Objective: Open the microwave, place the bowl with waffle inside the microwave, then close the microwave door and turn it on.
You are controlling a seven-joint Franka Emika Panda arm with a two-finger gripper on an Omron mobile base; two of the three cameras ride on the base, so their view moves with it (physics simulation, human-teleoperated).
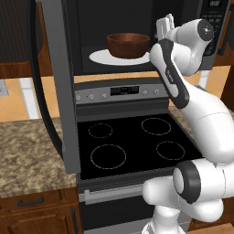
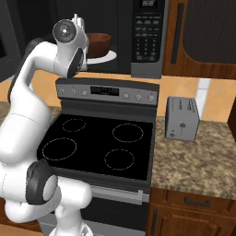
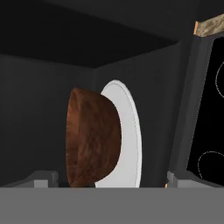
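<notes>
The microwave [image 2: 147, 41] hangs above the stove with its door [image 1: 59, 91] swung wide to the left. Inside, the dark brown wooden bowl [image 1: 129, 45] [image 2: 99, 44] [image 3: 92, 140] rests upright on the white turntable plate [image 1: 103, 58] [image 3: 131, 131]. The waffle is hidden from view by the bowl's wall. My gripper [image 1: 164, 25] [image 2: 79, 20] [image 3: 111, 181] hovers at the right front of the cavity, just outside the bowl. In the hand view its fingertips [image 3: 41, 181] stand far apart, open, with nothing between them.
The black glass stove top [image 1: 132, 141] [image 2: 97, 143] lies directly below the microwave, with its control panel [image 1: 123, 91] behind. A small grey toaster [image 2: 182, 119] stands on the granite counter [image 2: 198, 161] to the right. More counter [image 1: 27, 155] runs to the left, behind the open door.
</notes>
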